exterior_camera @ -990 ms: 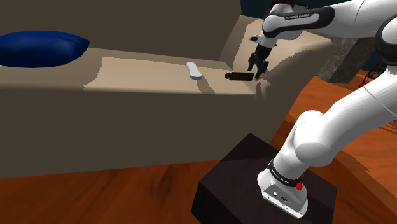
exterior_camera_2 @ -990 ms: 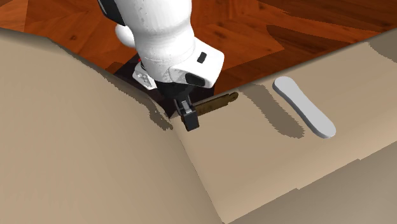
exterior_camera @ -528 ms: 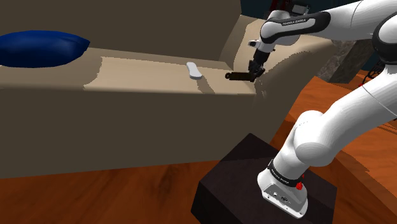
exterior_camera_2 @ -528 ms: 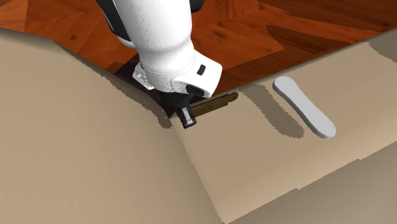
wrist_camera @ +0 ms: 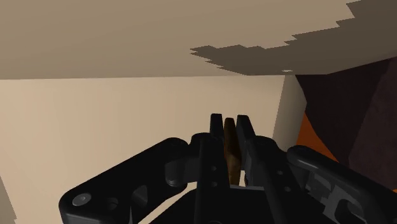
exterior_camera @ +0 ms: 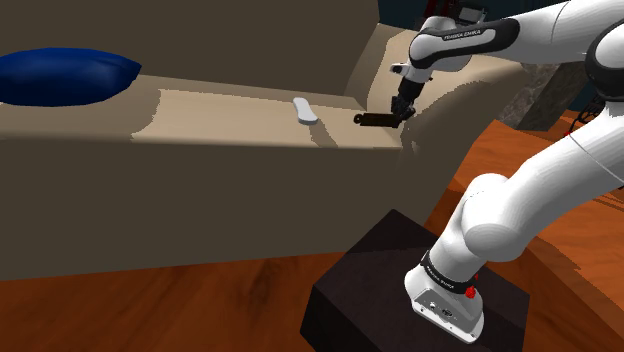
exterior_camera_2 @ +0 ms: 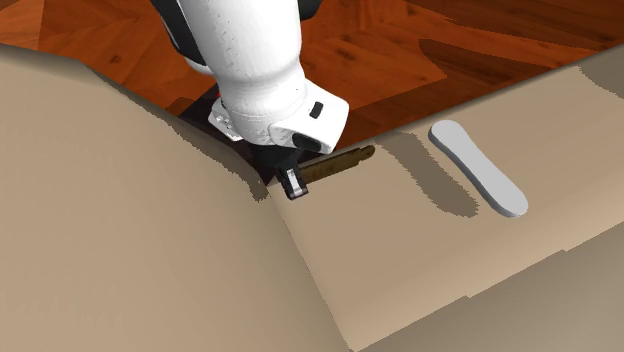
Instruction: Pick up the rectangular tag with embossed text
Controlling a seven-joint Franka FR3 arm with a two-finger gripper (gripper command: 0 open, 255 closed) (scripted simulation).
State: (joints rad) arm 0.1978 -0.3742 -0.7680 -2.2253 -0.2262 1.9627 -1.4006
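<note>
Tag: a thin brown strip (exterior_camera: 372,118) at the front edge of the sofa seat (exterior_camera: 230,115), at the seat's right end in the shoulder view, close to the armrest (exterior_camera: 440,110).
Jaws: clamped on the tag. In the wrist view the two black fingers (wrist_camera: 215,153) press its flat faces, and the strip (wrist_camera: 231,153) stands edge-on between them.
Grip spot: the end nearest the armrest; the rest of the tag (exterior_camera_2: 340,163) sticks out free.
Long axis: roughly along the seat's front edge, running away from the jaws toward the white oblong thing (exterior_camera: 304,110), which lies well apart.
Contact with seat: cannot tell whether the tag rests on the cushion or hangs just clear.
Embossed text: not legible.
Step, as I judge it: grasp made, lift to come.
Next move calls for: a straight rise, away from the armrest.
Risk: held at one end, the long free part may swing or slip.
</note>
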